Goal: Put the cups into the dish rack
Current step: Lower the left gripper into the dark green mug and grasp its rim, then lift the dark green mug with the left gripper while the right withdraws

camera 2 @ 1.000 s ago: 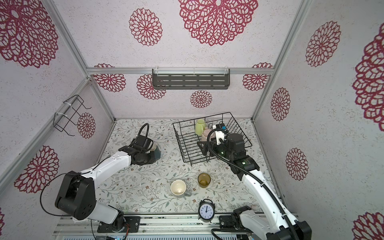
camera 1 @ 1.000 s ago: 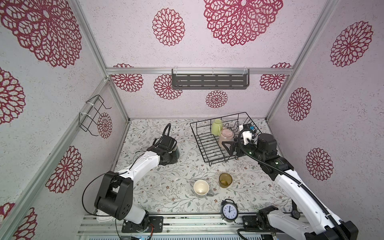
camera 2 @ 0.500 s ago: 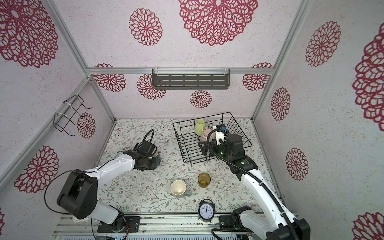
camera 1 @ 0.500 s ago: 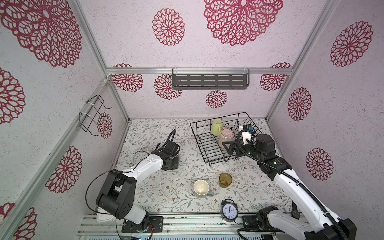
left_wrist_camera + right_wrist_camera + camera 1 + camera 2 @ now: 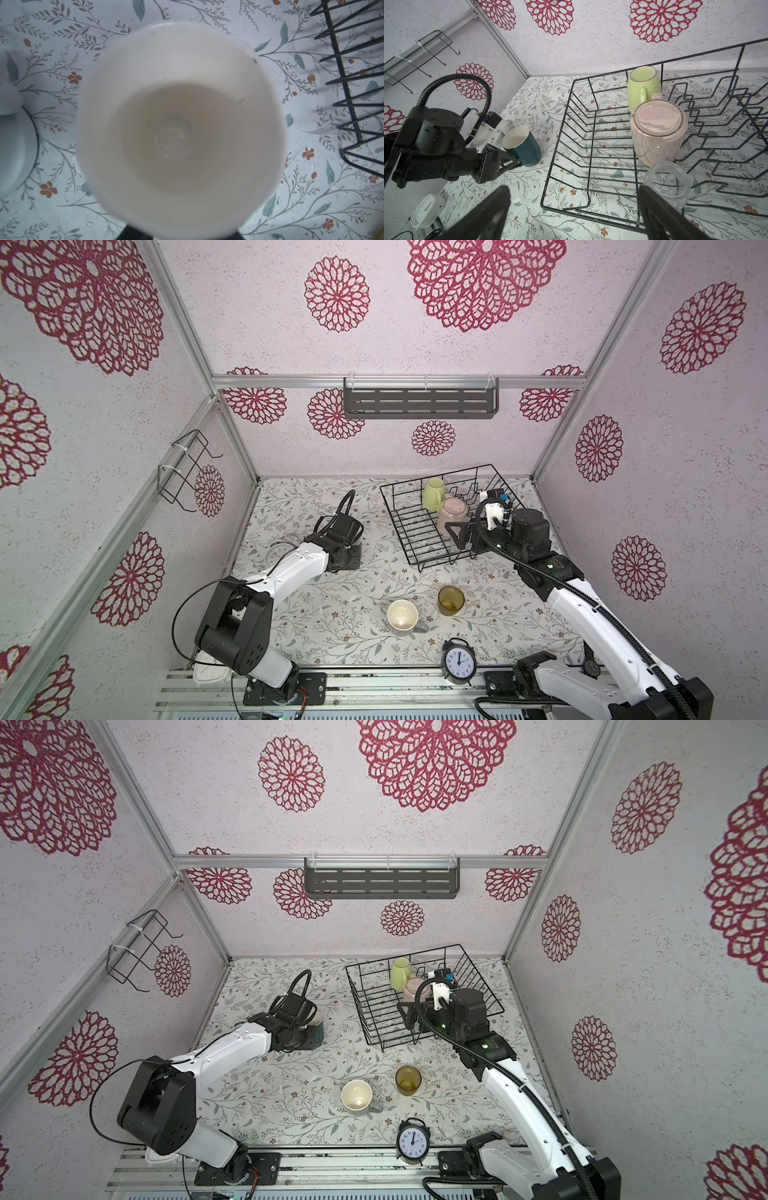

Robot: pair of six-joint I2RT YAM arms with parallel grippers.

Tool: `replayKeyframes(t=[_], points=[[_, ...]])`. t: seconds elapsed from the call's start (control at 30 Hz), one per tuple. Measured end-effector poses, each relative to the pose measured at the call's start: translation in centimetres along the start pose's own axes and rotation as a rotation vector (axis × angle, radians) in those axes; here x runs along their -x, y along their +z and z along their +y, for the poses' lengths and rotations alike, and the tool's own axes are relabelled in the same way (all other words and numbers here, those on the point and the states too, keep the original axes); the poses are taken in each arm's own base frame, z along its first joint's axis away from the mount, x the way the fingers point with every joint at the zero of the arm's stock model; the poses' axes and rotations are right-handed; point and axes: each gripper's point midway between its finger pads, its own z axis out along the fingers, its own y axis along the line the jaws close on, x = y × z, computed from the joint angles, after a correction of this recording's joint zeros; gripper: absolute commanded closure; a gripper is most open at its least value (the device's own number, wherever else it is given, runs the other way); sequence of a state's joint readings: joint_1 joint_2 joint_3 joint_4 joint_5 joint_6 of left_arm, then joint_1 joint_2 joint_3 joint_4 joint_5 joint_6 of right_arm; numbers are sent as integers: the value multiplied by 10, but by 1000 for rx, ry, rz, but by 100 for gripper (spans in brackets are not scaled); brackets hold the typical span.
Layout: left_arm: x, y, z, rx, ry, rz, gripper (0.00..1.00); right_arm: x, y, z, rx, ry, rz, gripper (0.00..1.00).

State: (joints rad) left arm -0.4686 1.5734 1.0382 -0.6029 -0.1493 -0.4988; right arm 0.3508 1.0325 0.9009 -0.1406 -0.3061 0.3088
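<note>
Jaws of right gripper (image 5: pixel 573 191) stand apart, small clear glass (image 5: pixel 668 182) beside one finger; left gripper (image 5: pixel 513 161) at dark teal mug (image 5: pixel 525 149): state indeterminate.

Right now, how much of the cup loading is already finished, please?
Done: the yellow-green mug, pale pink mug and small clear glass are in the dish rack; the open right gripper hovers by the glass. In hand: the left gripper is at the dark teal mug, standing on the table; grip unclear. Remaining: that mug, the grey mug and the amber tumbler.
</note>
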Motion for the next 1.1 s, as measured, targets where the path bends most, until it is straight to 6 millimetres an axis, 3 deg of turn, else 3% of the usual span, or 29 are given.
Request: replayKeyframes(t=[0.13,0.27,0.43,0.57,0.87,1.1], points=[[2,9,-1,20,3,23,61,0,0,-1,-7,7,-2,1],[-4,20,0,47,7,58,70,1,0,-2,-13,10,-4,1],[-9,24,0,56,7,75,93,1,0,-3,-16,10,-4,1],[-10,24,1,58,4,77,100,0,0,-3,-17,10,-3,1],[-9,21,0,52,3,70,100,-1,3,-3,-15,27,4,1],[-2,-3,-4,3,-8,31,100,-2,4,-4,-16,29,8,1]])
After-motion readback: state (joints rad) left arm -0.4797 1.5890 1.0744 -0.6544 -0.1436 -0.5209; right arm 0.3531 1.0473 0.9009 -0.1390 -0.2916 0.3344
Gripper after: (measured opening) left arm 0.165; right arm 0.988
